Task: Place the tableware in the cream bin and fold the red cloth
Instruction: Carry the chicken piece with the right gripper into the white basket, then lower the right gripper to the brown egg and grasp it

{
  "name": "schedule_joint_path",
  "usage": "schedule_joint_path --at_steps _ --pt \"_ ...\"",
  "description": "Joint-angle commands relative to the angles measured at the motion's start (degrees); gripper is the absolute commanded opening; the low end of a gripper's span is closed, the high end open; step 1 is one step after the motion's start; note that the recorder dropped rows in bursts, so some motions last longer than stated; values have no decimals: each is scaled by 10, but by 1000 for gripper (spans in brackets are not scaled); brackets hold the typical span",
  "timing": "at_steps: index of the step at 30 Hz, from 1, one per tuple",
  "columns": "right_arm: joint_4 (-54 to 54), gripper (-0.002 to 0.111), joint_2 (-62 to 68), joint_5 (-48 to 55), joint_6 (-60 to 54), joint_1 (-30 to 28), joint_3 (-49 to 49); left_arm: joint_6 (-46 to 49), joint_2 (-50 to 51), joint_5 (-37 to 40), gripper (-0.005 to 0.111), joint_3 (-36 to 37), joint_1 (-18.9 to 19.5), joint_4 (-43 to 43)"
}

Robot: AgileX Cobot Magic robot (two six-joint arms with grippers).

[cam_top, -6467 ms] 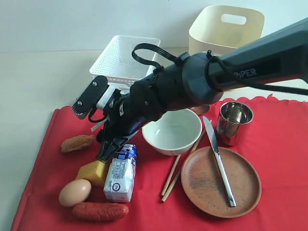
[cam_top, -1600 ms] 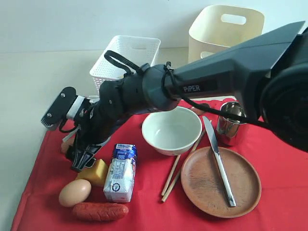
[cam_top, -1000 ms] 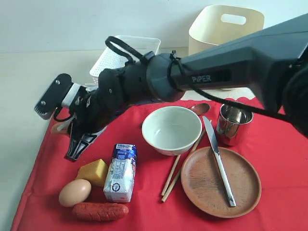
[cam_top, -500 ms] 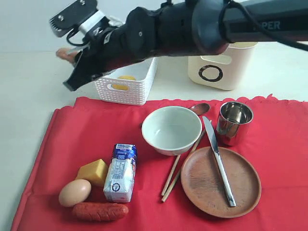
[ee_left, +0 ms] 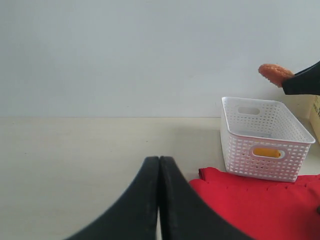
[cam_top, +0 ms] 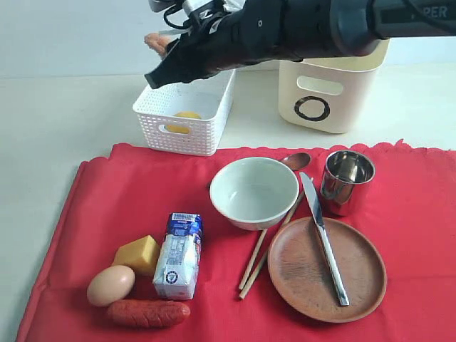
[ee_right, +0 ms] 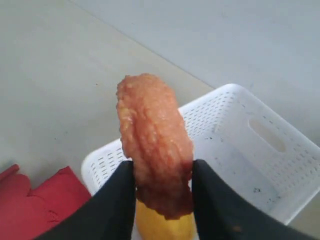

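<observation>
My right gripper (ee_right: 162,176) is shut on a brown-orange piece of fried chicken (ee_right: 155,135) and holds it above the white basket (cam_top: 187,107). In the exterior view the right gripper (cam_top: 162,68) is at the top, over the basket's far left corner. On the red cloth (cam_top: 107,192) lie the pale bowl (cam_top: 254,192), steel cup (cam_top: 347,182), clay plate (cam_top: 306,274) with the knife (cam_top: 324,239) across it, the spoon (cam_top: 296,161) and the chopsticks (cam_top: 262,255). The cream bin (cam_top: 331,92) stands behind the cup. My left gripper (ee_left: 159,162) is shut and empty, over bare table beside the cloth's corner (ee_left: 260,210).
A lemon (cam_top: 187,116) lies in the white basket. On the cloth's left part sit a milk carton (cam_top: 178,255), cheese (cam_top: 139,254), an egg (cam_top: 111,285) and a sausage (cam_top: 148,313). The right arm spans the top of the exterior view.
My right gripper has risen from the cloth's left side with the chicken in it and swung right to above the white basket. The tableware has not moved.
</observation>
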Motion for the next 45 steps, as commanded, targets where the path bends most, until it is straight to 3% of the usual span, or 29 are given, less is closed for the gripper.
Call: schedule_joint_path --at_steps 1,6,15,21,41,45 --pt "-1 0 20 -13 2 -8 0 -1 -3 -1 1 0 1 -2" --pt "-1 3 71 -36 2 -8 0 0 -3 -1 1 0 1 -2" --pt "-1 46 78 -40 2 -8 0 0 -3 -1 1 0 1 -2" --pt "-1 60 78 -36 2 -8 0 -1 -3 -1 1 0 1 -2" --pt "0 62 -22 142 11 -7 -1 -1 -3 -1 1 0 1 -2" --pt "0 62 -52 194 -39 -3 -1 -1 -3 -1 1 0 1 -2"
